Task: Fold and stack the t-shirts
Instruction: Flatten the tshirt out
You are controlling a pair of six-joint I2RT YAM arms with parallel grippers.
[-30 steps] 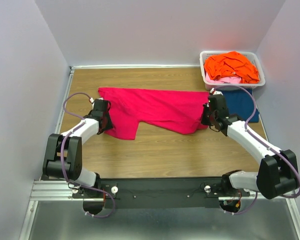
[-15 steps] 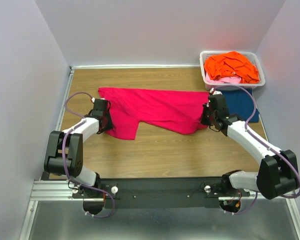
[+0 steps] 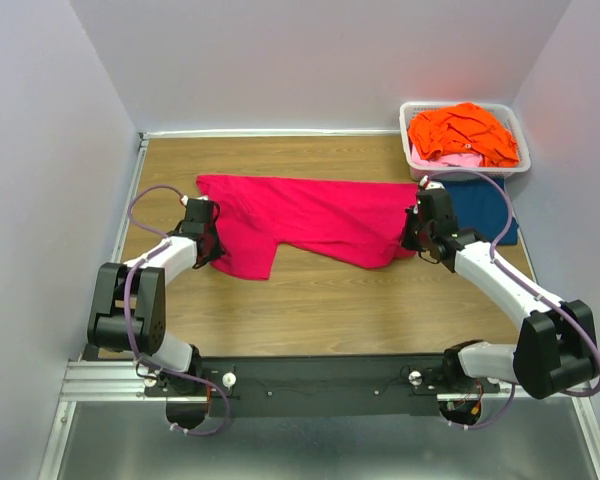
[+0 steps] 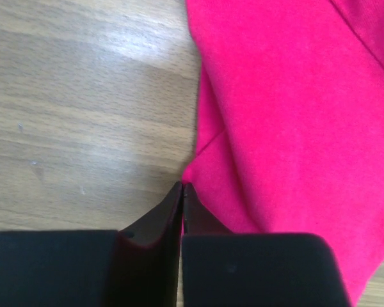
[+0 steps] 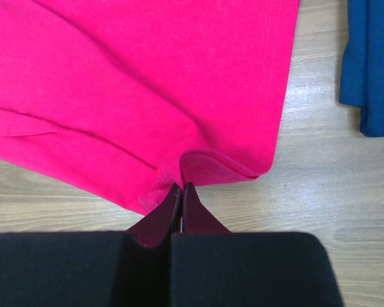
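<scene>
A magenta-pink t-shirt (image 3: 310, 215) lies spread across the middle of the wooden table. My left gripper (image 3: 210, 243) is at its left edge; in the left wrist view the gripper (image 4: 182, 185) is shut, with the shirt's (image 4: 294, 96) edge pinched at the tips. At the shirt's right end my right gripper (image 3: 412, 232) is shut on the hem. The cloth (image 5: 147, 77) puckers at that gripper's (image 5: 181, 185) tips. A dark blue t-shirt (image 3: 485, 205) lies flat just right of the right gripper. It also shows in the right wrist view (image 5: 374, 57).
A white plastic basket (image 3: 410, 110) stands at the back right corner, holding an orange shirt (image 3: 465, 132) over a pale pink one (image 3: 460, 160). Walls close in the table on the left, back and right. Bare wood (image 3: 320, 300) lies in front of the magenta shirt.
My left gripper's jaws have closed on the magenta shirt's left edge after a slight shift of the arm. The right gripper has kept its hold and place.
</scene>
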